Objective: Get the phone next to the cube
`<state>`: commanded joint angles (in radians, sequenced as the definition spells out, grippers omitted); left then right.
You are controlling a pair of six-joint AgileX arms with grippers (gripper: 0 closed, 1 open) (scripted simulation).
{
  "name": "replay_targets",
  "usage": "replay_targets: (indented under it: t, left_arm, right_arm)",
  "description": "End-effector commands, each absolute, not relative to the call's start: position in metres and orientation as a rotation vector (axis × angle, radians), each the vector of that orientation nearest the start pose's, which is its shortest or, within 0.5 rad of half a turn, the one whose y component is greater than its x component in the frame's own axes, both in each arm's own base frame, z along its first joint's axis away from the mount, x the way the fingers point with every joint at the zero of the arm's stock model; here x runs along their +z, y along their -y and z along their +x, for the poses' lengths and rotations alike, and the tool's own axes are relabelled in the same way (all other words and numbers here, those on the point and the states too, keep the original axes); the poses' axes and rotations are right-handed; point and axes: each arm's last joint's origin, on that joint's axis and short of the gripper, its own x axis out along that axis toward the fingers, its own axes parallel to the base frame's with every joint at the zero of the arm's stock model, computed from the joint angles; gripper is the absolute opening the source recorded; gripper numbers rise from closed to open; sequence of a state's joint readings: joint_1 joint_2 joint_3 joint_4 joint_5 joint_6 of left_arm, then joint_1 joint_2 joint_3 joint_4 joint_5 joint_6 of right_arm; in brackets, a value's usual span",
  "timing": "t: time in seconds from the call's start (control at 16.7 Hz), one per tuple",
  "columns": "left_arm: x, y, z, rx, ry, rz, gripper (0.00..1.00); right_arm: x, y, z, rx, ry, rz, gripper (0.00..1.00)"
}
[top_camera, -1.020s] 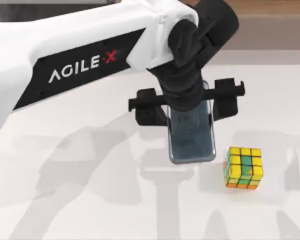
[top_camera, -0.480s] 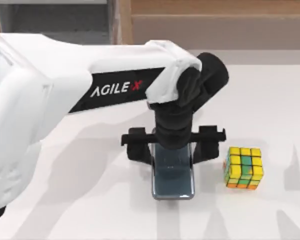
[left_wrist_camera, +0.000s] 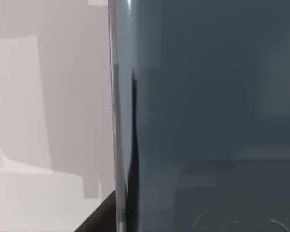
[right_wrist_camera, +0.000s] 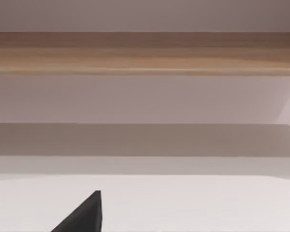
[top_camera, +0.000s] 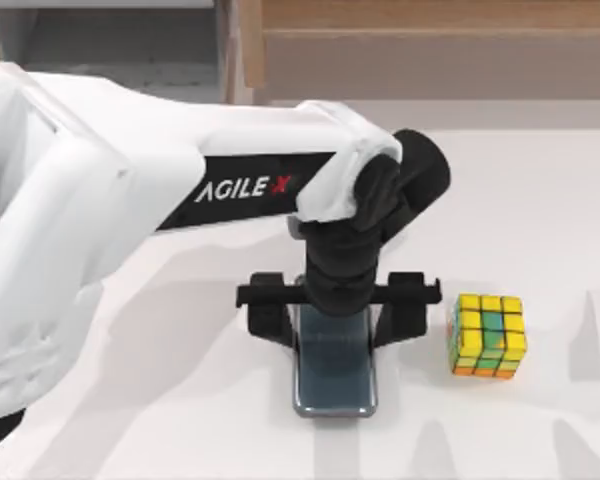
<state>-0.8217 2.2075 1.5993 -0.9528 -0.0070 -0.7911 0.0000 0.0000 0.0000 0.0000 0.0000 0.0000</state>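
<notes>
A: How far along is the job looking?

B: Most of the way, by my judgement. The phone (top_camera: 334,375) is lying flat on the white table (top_camera: 540,200), just left of the cube (top_camera: 488,335), with a narrow strip of bare table showing between them. Whether that counts as close enough is hard to call, but the two are sitting near each other, side by side.

A: And the left gripper (top_camera: 337,318)?

B: It is hanging right over the phone's far end, with the arm reaching in from the top view's left. Its fingers are flanking the phone's long edges. They are looking close to the sides, yet the wrist is covering the contact spots, so nobody can tell from here whether they are pinching it or standing free.

A: Is the wrist camera helping?

B: Not much. In the left wrist view the phone's dark face (left_wrist_camera: 208,106) is looming very close, with its silvery edge running beside pale table.

A: What is left, then?

B: Probably letting go and lifting clear without dragging the phone. The right arm is sitting parked, facing the wooden ledge (right_wrist_camera: 145,53).
</notes>
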Motion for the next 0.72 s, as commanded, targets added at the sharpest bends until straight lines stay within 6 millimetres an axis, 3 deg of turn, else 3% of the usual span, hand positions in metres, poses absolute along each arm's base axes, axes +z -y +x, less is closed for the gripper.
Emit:
replay_targets:
  t: [0.72]
  left_arm:
    - [0.1223,0.3040,0.2886,-0.016,-1.557,0.016,0.90]
  right_arm:
    - [0.1600,0.0012,0.1057,0.000,0.000,0.000,1.00]
